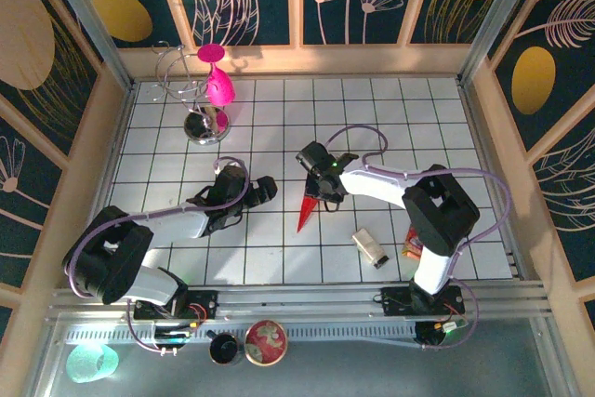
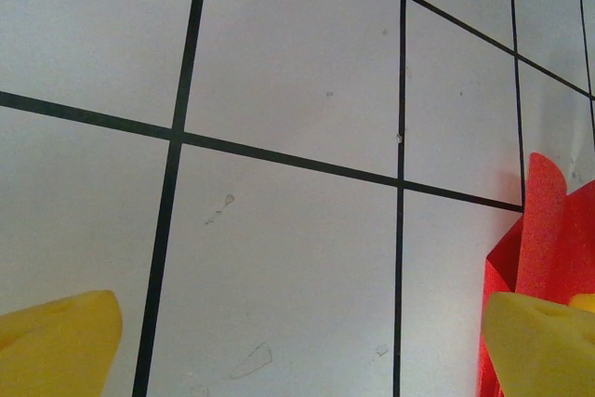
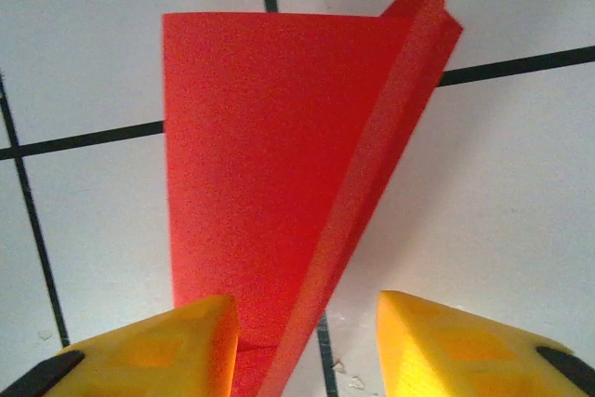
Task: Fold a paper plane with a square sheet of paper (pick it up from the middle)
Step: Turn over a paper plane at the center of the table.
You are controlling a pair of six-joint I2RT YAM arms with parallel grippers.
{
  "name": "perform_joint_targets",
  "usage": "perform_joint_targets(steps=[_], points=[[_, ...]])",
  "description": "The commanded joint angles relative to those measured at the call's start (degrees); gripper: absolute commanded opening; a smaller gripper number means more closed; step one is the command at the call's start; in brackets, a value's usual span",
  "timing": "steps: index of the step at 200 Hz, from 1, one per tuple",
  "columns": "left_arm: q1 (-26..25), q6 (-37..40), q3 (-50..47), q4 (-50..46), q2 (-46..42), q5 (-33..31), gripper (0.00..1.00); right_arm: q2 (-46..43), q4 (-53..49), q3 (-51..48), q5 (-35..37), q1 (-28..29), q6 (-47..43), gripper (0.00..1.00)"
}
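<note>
**Red dart between parted yellow fingers**

The paper plane (image 1: 306, 211) lies near the middle of the table (image 1: 418, 118), a narrow wedge of matte bright red paper whose sharp nose points toward the arm bases. Seen from the right wrist, it (image 3: 260, 155) is a smooth, faintly grainy sheet, broad at the far end and tapering toward the camera, with one creased flap standing up along its right side.

The right gripper (image 3: 302, 313) straddles the narrow end. Its glossy yellow fingers (image 3: 158, 346) stand apart; the paper runs close by the left one, and bare tile shows before the right one.

The left gripper (image 2: 297, 350) hangs just beside the plane with its fingers spread wide and nothing between them. A folded red edge (image 2: 544, 230) rises by its right finger.

The table is white with thin black grid lines and a few scuffs. At the back left, a magenta goblet (image 1: 219, 81) leans on a shiny wire stand (image 1: 197, 104). A small silvery packet (image 1: 370, 246) lies near the right arm.
</note>
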Motion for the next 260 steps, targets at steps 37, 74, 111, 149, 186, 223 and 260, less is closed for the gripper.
perform_joint_targets(steps=[37, 74, 111, 149, 186, 223, 260], points=[[0.42, 0.75, 2.69, -0.38, 0.97, 0.49, 0.99, -2.09, -3.39, -0.57, 4.37, 0.38, 2.68, 0.27], [0.41, 0.49, 2.70, -0.60, 0.30, -0.69, 0.99, -1.63, -3.85, 0.16, 5.49, 0.27, 2.64, 0.10], [0.70, -1.85, 0.87, -0.17, -2.52, -3.95, 0.99, -1.46, -3.83, 2.34, 7.87, 0.12, 0.28, 0.00], [3.56, -4.61, -3.07, 1.61, -6.54, -3.38, 0.99, -2.42, 5.81, 6.27, -0.48, -1.08, -11.36, 0.00], [6.33, -6.72, -5.84, 1.63, -10.19, -1.82, 0.99, -1.74, 19.01, 5.38, -19.45, -3.23, -17.01, 0.00], [8.25, -8.88, -8.23, 2.75, -13.21, -1.32, 0.98, 0.35, 29.24, -0.19, -30.83, -5.84, -14.83, 0.00], [8.27, -5.50, -6.30, 5.39, -10.12, 4.97, 0.93, 2.37, 38.39, -7.46, -38.04, -10.07, -11.22, 0.00]])
